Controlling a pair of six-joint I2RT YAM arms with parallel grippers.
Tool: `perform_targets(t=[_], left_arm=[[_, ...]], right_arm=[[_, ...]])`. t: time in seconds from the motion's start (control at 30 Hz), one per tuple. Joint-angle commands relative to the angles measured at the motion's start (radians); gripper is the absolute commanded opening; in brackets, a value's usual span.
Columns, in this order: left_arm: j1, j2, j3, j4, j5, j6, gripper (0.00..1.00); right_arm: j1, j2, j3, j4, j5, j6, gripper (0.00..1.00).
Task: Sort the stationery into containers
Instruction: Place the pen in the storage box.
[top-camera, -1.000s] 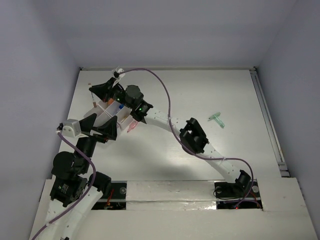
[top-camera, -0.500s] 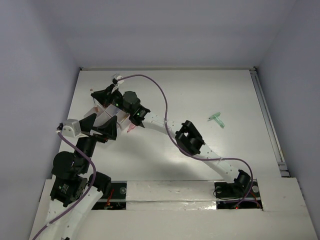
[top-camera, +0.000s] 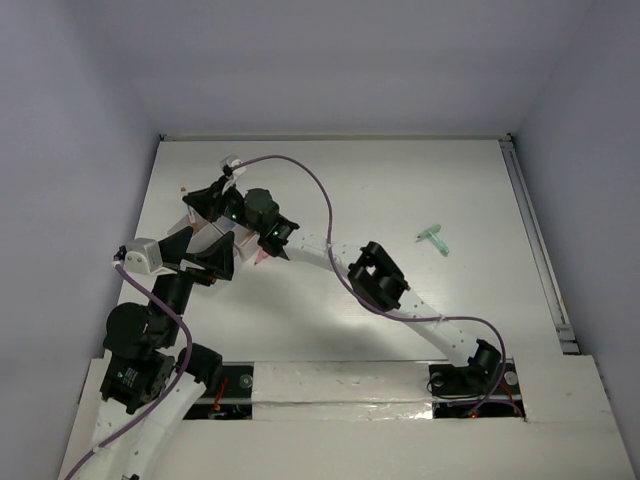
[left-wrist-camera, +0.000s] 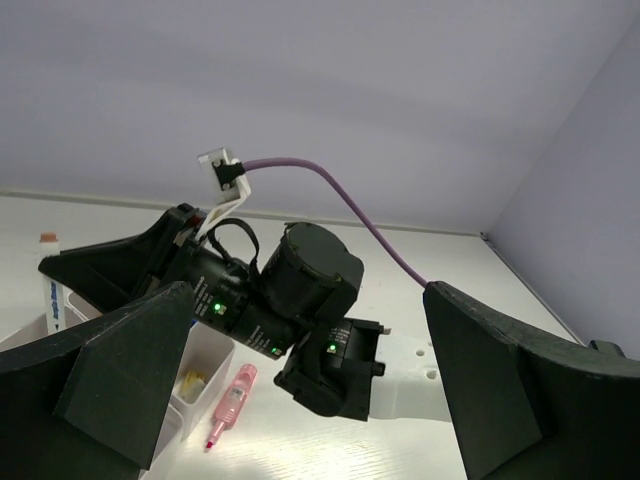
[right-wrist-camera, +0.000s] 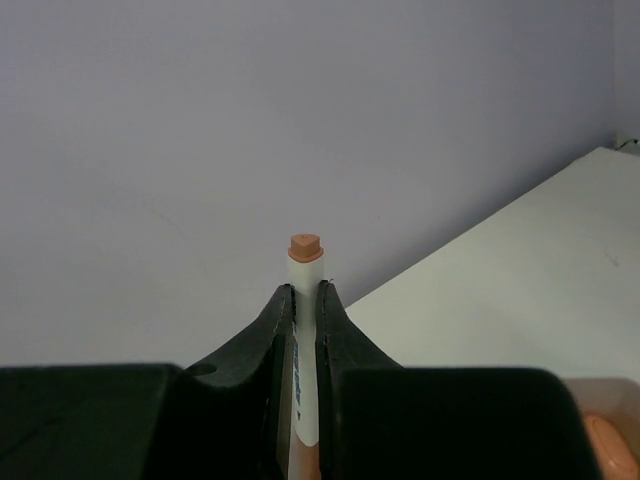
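Observation:
My right gripper reaches across to the far left and is shut on a white marker with an orange cap, held upright over the white compartment tray. The marker also shows at the left of the left wrist view. My left gripper is open and empty, just in front of the tray, its fingers wide apart. A pink marker lies on the table beside the tray wall. A yellow block sits in one compartment. An orange piece lies in another.
A small green item lies alone on the right half of the table. The right arm's forearm and purple cable stretch across the middle. Side walls close in the table on the left, the back and the right.
My right gripper has moved a little nearer and lower over the tray, still holding the white marker. The left arm has not moved.

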Motion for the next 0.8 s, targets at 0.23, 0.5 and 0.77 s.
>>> perform_targets(t=[0.23,0.5,0.77], left_arm=[[0.004,0.012,0.000,0.056,0.011,0.004,0.99],[0.004,0.017,0.001,0.056,0.017,0.004,0.99],[0.004,0.009,0.001,0.053,0.013,0.004,0.99]], right_arm=[[0.016,-0.076,-0.032,0.055,-0.059,-0.027,0.48],[0.016,-0.220,-0.183,0.075,-0.099,-0.054,0.63],[0.016,-0.592,-0.796,0.098,-0.125,-0.209,0.74]])
